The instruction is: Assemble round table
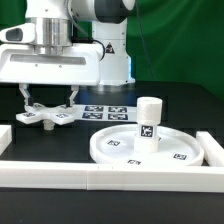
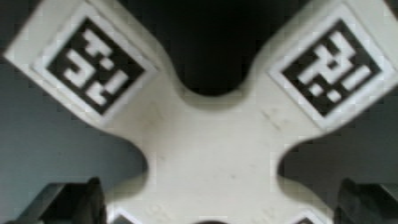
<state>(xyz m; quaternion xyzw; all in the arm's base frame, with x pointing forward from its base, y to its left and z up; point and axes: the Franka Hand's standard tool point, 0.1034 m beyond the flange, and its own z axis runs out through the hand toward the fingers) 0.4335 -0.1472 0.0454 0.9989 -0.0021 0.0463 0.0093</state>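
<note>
The white cross-shaped base piece (image 1: 47, 116) sits raised above the black table on a short white post at the exterior view's left, its tags facing up. It fills the wrist view (image 2: 214, 130), with two tagged arms spreading away. My gripper (image 1: 47, 104) is straight above it and open. Its dark fingers (image 2: 75, 200) stand on either side of the piece's narrow waist, with small gaps showing. The large rimmed round disc (image 1: 108, 150) lies at the exterior view's right. The short cylindrical leg (image 1: 149, 120) stands upright on it near the middle.
The marker board (image 1: 105, 111) lies flat behind the disc, near the robot's base. Long white border rails run along the front (image 1: 100, 178), the left (image 1: 5, 138) and the right (image 1: 212, 150) of the work area.
</note>
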